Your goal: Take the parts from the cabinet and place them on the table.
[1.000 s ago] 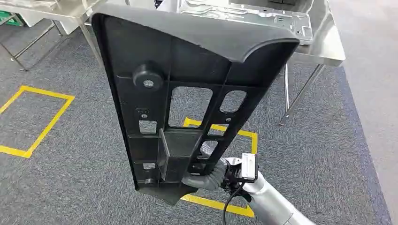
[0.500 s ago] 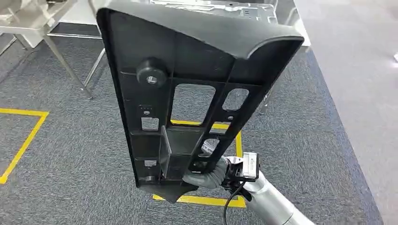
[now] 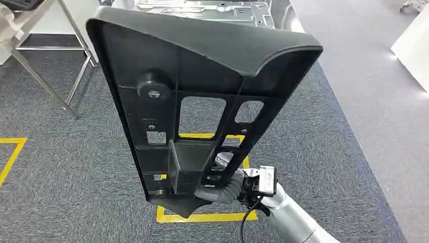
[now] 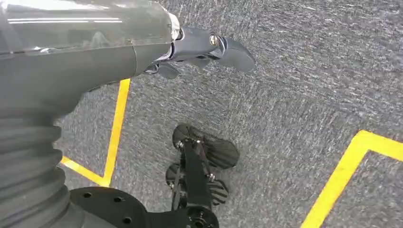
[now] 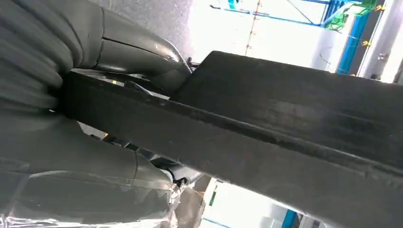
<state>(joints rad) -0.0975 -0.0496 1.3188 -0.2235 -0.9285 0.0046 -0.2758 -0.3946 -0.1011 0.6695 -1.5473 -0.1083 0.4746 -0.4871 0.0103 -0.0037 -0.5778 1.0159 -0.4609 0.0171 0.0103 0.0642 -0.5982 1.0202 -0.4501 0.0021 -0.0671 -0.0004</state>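
Black moulded plastic panel [image 3: 202, 96], long and ribbed with a flared lip along its upper end, stands nearly upright in my head view, held aloft over the grey carpet. Its inner face shows a grid of stiffening ribs, several rounded rectangular cut-outs, a round rubbery boss [image 3: 153, 86] toward 10 o'clock and a small boxed pocket [image 3: 188, 162] low down. My right hand [image 3: 220, 191] grips the panel's lower end at about 6 o'clock, grey thumb wrapped onto the edge; in the right wrist view the grey fingers [image 5: 138, 57] close around a matt black bar of the panel [image 5: 266, 137]. My left hand [image 4: 209, 47] hangs over the floor, dark fingers slightly curled and holding nothing, spread loosely. Beyond the panel's top edge, at 12 o'clock, I see a stainless steel table [image 3: 291, 20] carrying a pressed sheet-metal plate [image 3: 202, 9]. Yellow tape lines [image 3: 202, 217] mark the coarse grey carpet [image 3: 324, 131] below.
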